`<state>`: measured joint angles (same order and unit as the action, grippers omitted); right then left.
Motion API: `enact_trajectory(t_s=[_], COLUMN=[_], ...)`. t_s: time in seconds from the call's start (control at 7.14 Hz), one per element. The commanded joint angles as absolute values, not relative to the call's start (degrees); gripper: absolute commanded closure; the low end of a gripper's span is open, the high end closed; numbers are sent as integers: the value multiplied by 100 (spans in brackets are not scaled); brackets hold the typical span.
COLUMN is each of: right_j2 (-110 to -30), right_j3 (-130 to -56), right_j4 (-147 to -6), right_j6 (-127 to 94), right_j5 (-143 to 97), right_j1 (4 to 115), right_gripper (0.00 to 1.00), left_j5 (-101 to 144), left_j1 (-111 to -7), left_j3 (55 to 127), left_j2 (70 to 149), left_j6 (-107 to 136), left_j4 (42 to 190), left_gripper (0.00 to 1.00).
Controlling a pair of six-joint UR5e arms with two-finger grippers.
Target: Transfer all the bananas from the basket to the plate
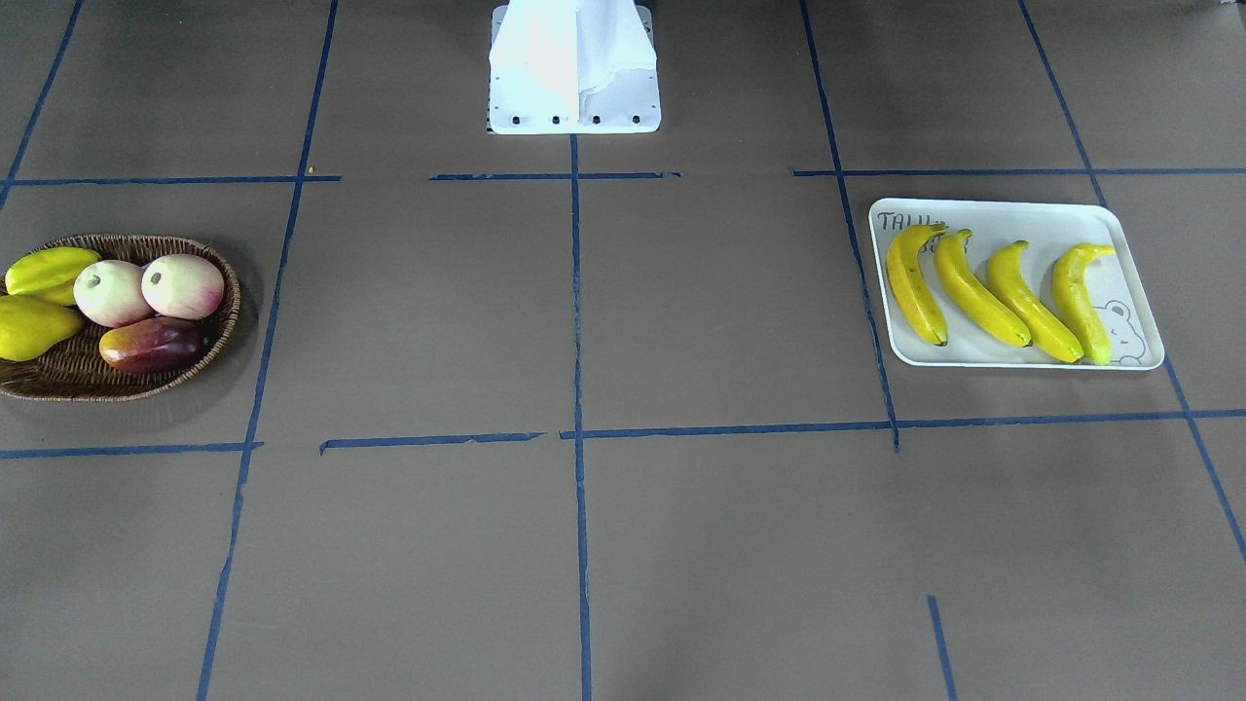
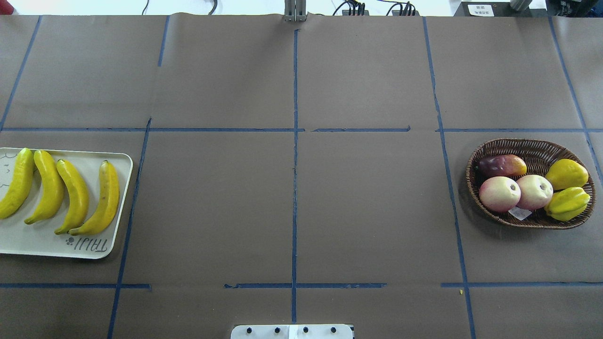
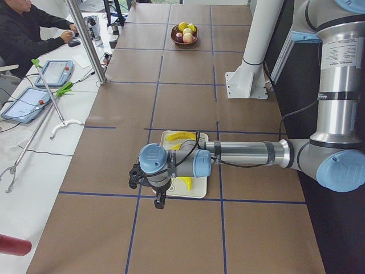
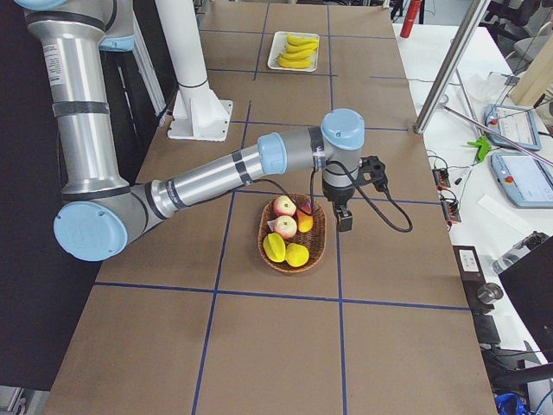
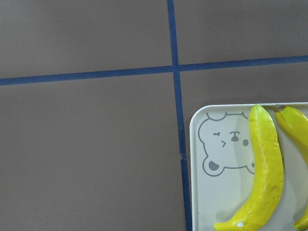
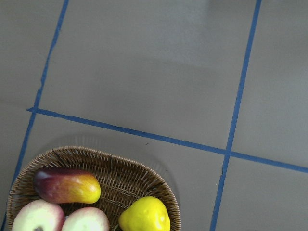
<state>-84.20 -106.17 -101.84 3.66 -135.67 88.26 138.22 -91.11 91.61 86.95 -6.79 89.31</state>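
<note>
I count four bananas, all on the one plate at the right of the front-facing view. At the left edge I count one basket with five fruits in it: two pink-white round fruits, one mango, one star fruit and one yellow pear-shaped fruit.

Tabletop: matt brown paper w/ blue tape lines, edges torn in spots. Basket: rough woven wicker. Plate: smooth white, slight sheen. Bananas: smooth, glossy.
</note>
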Motion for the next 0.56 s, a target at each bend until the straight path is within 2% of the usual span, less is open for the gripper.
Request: enact_trajectory(t_s=[0.0, 0.42], right_j2=[-8482, -8534], right_j3=[-10371, -9837], right_j4=[-10151, -10160], right_j6=[299, 299], right_j5=[-13562, -13622], right_j1=[8824, 9156], right_gripper=[0, 0], left_j5=[13825, 13799], left_j1=[-9114, -9114], left_j3=[9167, 9167], left_j2=[8701, 8684], left_j6=[-511, -465], left_j4=[8938, 8947], left_gripper=[0, 0])
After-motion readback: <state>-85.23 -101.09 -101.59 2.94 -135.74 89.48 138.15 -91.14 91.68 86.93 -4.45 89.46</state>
